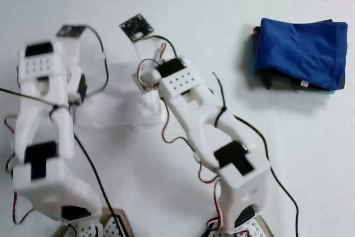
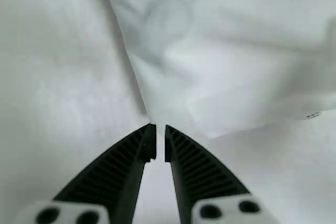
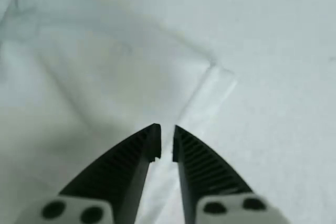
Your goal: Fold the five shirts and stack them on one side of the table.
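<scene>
The white shirt (image 1: 119,106) is being shown lying crumpled on the surface (image 1: 222,20) between the two arms, with its long axis running across from one arm to the other, so that each hand is being placed at one end of it. The left hand (image 2: 157,142) is being held narrowed to a thin slit, and a crease of the cloth (image 2: 210,51) is being drawn straight into its tips, which is being read as a pinch on the fabric. The right hand (image 3: 167,142) is being held equally narrow over a hemmed edge (image 3: 210,90) of the shirt (image 3: 105,77), the hem running in under its tips; a grip there is being judged likely too. Both arms are being seen stretched forward and bent low over the cloth. The stack of folded shirts (image 1: 299,54), topped in blue, is being seen well apart on the right arm's side, so that arm is being judged the nearer one for carrying across.
</scene>
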Controlling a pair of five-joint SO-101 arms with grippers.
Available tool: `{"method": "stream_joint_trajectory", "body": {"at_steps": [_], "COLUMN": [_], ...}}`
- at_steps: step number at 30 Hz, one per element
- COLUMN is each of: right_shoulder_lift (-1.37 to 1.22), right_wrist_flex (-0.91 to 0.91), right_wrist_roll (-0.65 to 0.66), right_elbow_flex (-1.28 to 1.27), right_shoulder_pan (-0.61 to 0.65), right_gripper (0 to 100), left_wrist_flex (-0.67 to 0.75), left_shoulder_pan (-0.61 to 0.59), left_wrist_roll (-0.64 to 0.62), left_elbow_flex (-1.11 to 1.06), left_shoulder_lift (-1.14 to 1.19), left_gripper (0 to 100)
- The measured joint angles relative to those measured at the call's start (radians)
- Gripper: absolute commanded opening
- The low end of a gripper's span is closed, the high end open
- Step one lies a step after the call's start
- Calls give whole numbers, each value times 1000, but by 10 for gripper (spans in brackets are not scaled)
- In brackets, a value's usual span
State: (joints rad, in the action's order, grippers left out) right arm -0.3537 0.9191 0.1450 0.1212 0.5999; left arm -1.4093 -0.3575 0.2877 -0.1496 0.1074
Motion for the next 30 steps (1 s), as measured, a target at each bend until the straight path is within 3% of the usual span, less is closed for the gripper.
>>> {"method": "stream_joint_trajectory", "body": {"at_steps": [5, 12, 19, 25, 30], "right_shoulder_lift": [-157, -428, -623, -638, -638], "right_wrist_flex": [9, 100, 259, 470, 683], "right_wrist_roll": [0, 0, 0, 2, 2], "right_elbow_flex": [173, 436, 736, 1002, 1227], "right_shoulder_pan": [-5, -15, -63, -74, -69], "right_gripper": [33, 34, 34, 41, 184], "left_wrist_flex": [190, 327, 339, 339, 267], "left_shoulder_pan": [3, -9, -66, -64, -63], "left_wrist_roll": [3, 3, 9, 20, 20], "left_elbow_flex": [-322, -450, -456, -456, -436], "left_shoulder_lift": [-124, -123, -101, -101, -101], "left_gripper": [60, 60, 60, 60, 60]}}
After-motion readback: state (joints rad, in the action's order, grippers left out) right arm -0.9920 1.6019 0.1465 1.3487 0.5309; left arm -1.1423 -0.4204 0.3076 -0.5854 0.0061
